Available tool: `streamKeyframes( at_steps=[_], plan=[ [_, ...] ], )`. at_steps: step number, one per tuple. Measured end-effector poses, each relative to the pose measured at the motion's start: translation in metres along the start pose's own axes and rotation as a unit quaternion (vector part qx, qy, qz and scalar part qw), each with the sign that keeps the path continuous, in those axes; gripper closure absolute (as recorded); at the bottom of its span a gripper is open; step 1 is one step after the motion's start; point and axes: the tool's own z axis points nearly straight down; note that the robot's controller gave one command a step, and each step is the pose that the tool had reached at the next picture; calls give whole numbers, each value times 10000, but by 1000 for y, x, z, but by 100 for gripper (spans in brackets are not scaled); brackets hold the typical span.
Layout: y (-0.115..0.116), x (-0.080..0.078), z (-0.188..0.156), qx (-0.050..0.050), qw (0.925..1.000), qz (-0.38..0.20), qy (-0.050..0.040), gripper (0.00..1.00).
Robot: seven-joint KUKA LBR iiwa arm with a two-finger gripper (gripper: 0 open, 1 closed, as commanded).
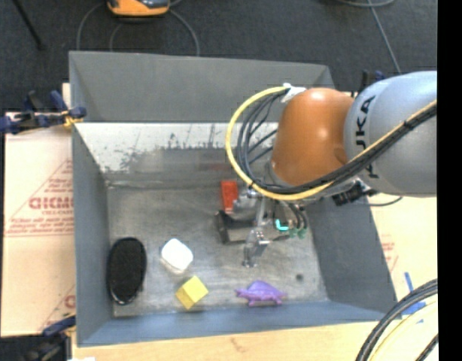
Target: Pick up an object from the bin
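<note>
The gripper (250, 248) is down in the bin (90, 224), just behind the purple toy (259, 294). A yellow block (191, 292) lies left of the toy. I cannot tell if the jaws are open or closed

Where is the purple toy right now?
In the camera view's lower middle, the purple toy lies by the bin's near wall, right of the yellow block.

The one camera looks down from above the grey bin (88, 224), tilted so the far wall shows broad and the near wall narrow. It stands far enough back to take in the whole bin; the arm (396, 134) enters from the right
</note>
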Motion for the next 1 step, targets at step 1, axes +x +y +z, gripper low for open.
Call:
streamKeyframes(
  at_steps=[1],
  plan=[
    [0,-2,-3,0,10000,2,-33,0]
  ],
)
